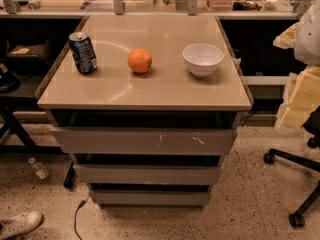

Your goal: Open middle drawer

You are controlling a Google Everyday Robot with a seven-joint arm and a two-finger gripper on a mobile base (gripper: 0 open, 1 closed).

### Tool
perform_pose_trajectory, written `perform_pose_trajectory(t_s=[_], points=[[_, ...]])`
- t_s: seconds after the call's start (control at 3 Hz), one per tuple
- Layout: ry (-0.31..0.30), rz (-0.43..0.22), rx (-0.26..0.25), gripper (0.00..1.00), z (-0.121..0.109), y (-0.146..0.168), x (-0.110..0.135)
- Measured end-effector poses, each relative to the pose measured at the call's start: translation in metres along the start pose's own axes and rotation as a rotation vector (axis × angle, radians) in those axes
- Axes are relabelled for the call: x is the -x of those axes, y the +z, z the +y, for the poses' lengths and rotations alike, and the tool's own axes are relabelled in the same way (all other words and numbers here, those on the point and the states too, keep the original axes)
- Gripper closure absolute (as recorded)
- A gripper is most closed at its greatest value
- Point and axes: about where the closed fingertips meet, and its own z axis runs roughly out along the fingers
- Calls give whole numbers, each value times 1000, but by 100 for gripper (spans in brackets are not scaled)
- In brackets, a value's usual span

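The middle drawer [147,174] is a wide, shallow grey panel without a handle. It sits below the taller top drawer [145,141], which has white scratch marks, and above the narrowest bottom drawer [150,198]. A dark gap shows above each front, and all three fronts look pushed in. My gripper [299,101] hangs at the right edge of the view, pale yellow under the white arm [307,31]. It is well to the right of the cabinet, well above the height of the tabletop, and touches nothing.
On the cabinet top [150,94] stand a blue can [83,52], an orange [139,60] and a white bowl [203,59]. An office chair base [295,184] is on the floor at right. A plastic bottle [38,169], a cable [77,216] and a shoe [20,224] lie at left.
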Motion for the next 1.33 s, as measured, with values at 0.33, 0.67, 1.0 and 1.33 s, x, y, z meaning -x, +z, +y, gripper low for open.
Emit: perform_pose_trajectory(t_s=[0.33,0.67,1.0,1.33], points=[[0,0,0,0,0,0,0],[1,14,-14,0,4,2,0],[57,-4,31,0,34,26,-1],[65,0,125,0,79,85,-3]])
